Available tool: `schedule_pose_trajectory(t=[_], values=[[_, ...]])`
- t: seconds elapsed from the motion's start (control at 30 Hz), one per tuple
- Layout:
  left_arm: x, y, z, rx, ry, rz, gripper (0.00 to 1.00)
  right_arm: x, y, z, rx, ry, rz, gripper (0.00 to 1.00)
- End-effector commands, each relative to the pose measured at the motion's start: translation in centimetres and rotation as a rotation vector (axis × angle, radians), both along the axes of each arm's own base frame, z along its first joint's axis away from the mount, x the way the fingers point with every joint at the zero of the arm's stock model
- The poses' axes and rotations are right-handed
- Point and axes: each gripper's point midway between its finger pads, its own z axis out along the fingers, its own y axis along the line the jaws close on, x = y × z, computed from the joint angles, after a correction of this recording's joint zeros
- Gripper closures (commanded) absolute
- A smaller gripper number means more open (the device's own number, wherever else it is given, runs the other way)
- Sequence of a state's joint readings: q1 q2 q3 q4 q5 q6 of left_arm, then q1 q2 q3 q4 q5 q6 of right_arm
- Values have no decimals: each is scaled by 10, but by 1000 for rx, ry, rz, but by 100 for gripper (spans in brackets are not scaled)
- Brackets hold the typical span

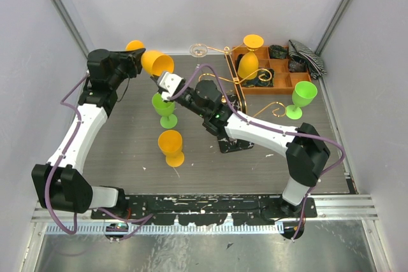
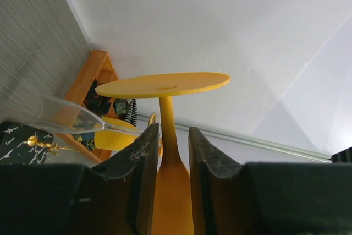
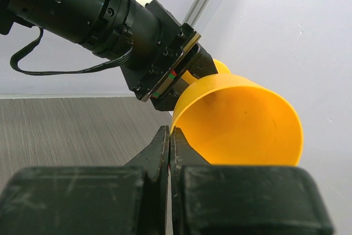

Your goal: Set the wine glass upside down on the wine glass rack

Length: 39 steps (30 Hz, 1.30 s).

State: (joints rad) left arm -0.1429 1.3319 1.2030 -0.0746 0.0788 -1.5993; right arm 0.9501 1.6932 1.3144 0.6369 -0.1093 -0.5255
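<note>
Seen from above, the left gripper (image 1: 137,60) is closing on a yellow plastic wine glass (image 1: 156,62) held sideways in the air, back left. Only its wrist camera shows fingers (image 2: 144,158) flanking the stem. The right gripper (image 1: 159,81) is clenched on the bowl's rim, holding the glass. An upright green plastic glass (image 1: 164,107) stands nearby. The gold wire wine glass rack (image 1: 275,107) stands to the right, partly hidden by the right arm.

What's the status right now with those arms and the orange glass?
Left gripper closing on orange wine glass stem, glass sideways in air. Right gripper shut at its rim. Rack not reached; right arm lies between.
</note>
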Motion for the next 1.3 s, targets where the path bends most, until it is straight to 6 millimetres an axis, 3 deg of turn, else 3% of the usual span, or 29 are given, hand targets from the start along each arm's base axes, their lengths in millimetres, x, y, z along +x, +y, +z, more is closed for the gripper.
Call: schedule_pose_trajectory(t=[0.0, 0.27, 0.43, 0.63, 0.77, 0.83, 0.93, 1.03, 1.13, 1.2, 1.27], values=[[-3, -8, 19, -21, -51, -37, 67, -24, -6, 58, 131, -113, 60, 100], [-3, -7, 30, -12, -96, -35, 94, -20, -6, 55, 107, -91, 44, 96], [5, -1, 56, 20, -199, -39, 100, -21, -12, 59, 89, -83, 25, 62], [19, 36, 111, 185, -351, 39, 100, -24, -35, 87, 107, -64, -30, 29], [20, 47, 148, 436, -520, 60, 100, -17, -63, 108, 127, -62, -146, 16], [16, 42, 160, 614, -629, 31, 100, -8, -80, 115, 130, -50, -244, 12], [7, 31, 160, 833, -746, -26, 100, 20, -108, 114, 97, 21, -379, 7], [-6, 10, 137, 1057, -848, -75, 100, 52, -137, 106, 114, 147, -393, 7], [-26, -27, 112, 1321, -1021, -112, 100, 69, -172, 109, 141, 165, -453, 6], [-36, -44, 101, 1379, -1131, -82, 100, 73, -192, 111, 129, 139, -519, 6], [-60, -48, 112, 1327, -1258, -3, 100, 75, -211, 113, 131, 130, -575, 4]])
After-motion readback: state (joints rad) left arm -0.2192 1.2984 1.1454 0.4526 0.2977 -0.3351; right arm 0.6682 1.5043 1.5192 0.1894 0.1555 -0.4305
